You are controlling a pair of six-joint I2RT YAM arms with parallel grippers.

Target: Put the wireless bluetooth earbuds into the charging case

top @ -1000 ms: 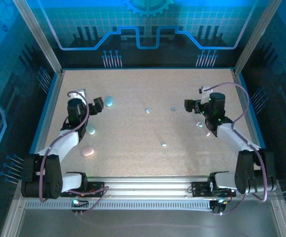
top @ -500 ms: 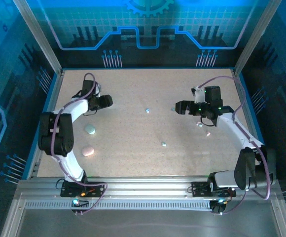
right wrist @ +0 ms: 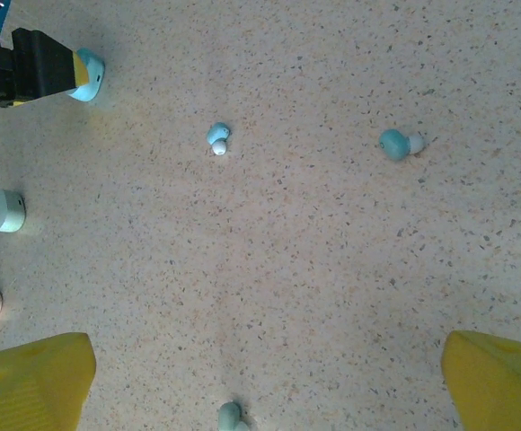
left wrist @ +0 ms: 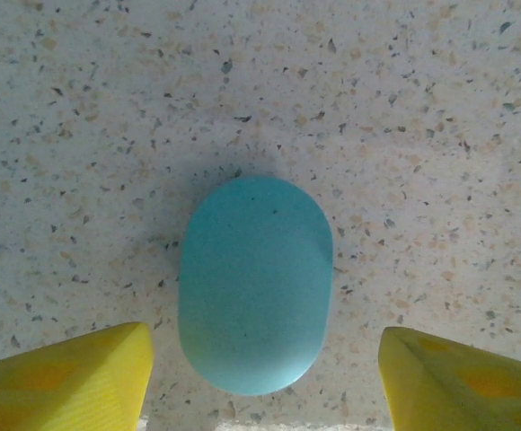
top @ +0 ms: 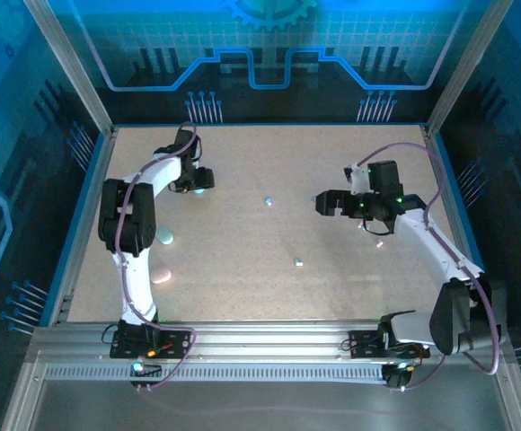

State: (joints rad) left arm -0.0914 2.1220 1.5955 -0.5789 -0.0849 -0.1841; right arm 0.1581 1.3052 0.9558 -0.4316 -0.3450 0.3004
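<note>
A teal oval charging case (left wrist: 256,283) lies flat on the speckled table, closed. My left gripper (left wrist: 262,377) stands open astride its near end, a strip of table showing between each yellow fingertip (left wrist: 63,377) and the case. In the top view that gripper (top: 198,182) is left of centre. My right gripper (top: 325,203) hangs open over the middle right. One pale earbud (right wrist: 232,417) lies between its fingertips at the frame's lower edge. Two more earbuds (right wrist: 218,137) (right wrist: 397,144) lie farther off, also seen in the top view (top: 268,201) (top: 298,262).
A mint case (top: 164,237) and a pink case (top: 160,274) lie on the left side behind my left arm. Small pale pieces (top: 366,226) sit under my right forearm. A blue raised rim (top: 81,211) borders the table.
My left arm has moved down, brought its gripper over the teal case and narrowed its jaws. My right gripper has shifted left over an earbud.
</note>
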